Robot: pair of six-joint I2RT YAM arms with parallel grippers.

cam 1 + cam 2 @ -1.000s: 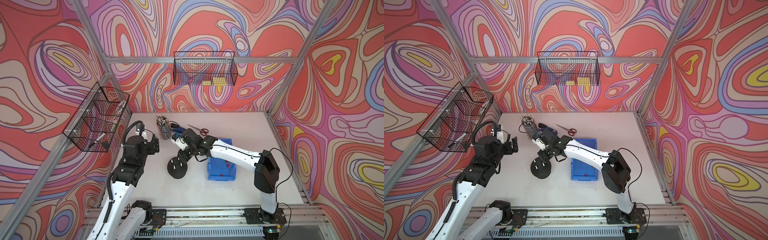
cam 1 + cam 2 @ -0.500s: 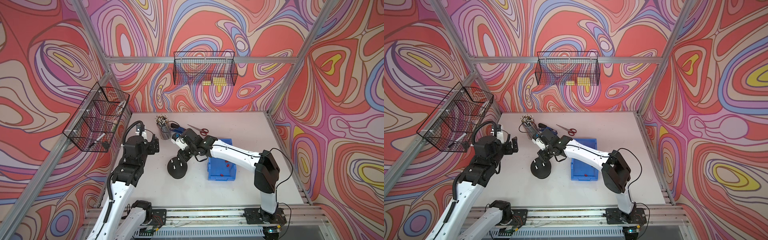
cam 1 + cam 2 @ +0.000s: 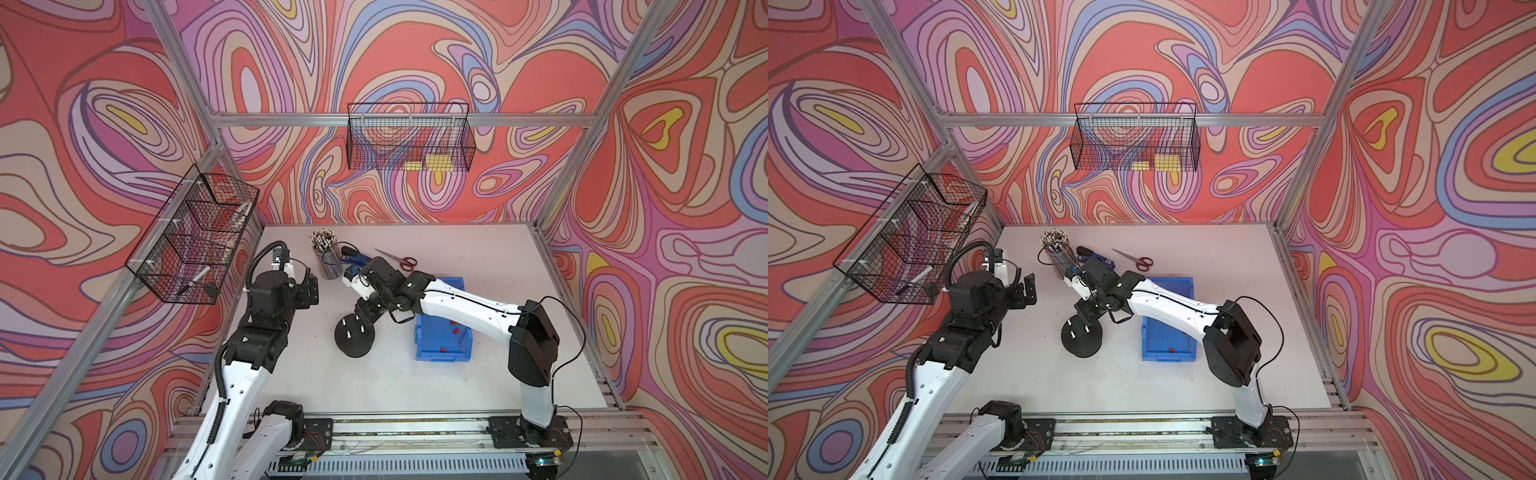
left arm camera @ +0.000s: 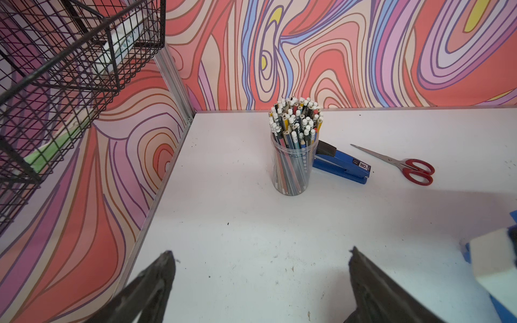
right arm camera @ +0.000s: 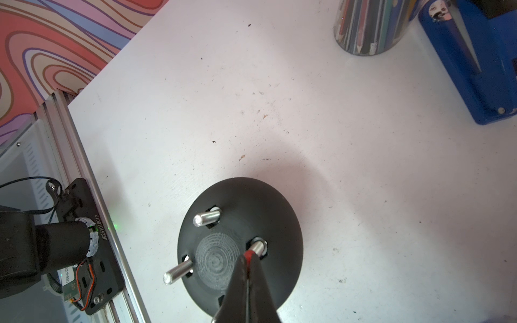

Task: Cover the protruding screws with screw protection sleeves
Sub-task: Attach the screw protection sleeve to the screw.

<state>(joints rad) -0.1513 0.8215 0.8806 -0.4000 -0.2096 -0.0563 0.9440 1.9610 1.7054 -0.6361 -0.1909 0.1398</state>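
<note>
Red plastic screw protection sleeve pinched in closed right end effector, at one screw's tip.
Silvery metal protruding screws upright on black round puck base; left end effector wide open, empty, above white tabletop.

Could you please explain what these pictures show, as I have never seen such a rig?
Two white robot arms work at a table. Two pictures look down from overhead; the other two come from a camera on each wrist. On the table: a black base with bare screws, a blue bin of red sleeves, a pencil cup, a stapler and scissors. The left end effector is open and empty. The right end effector is shut on one sleeve, at a screw's tip.
</note>
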